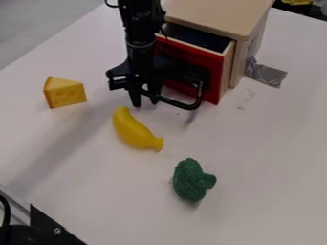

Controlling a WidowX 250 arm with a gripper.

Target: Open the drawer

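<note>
1. Red-fronted drawer point(191, 53) partly out of wooden cabinet point(220, 19), top centre-right; front faces lower left;
2. front's long axis slants upper left to lower right;
3. claw point(146, 99) open, tips apart, by drawer front.

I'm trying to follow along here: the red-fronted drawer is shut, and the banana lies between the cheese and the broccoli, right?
The drawer isn't shut: the camera view shows it partly open. The banana does lie between the cheese and the broccoli.
</note>
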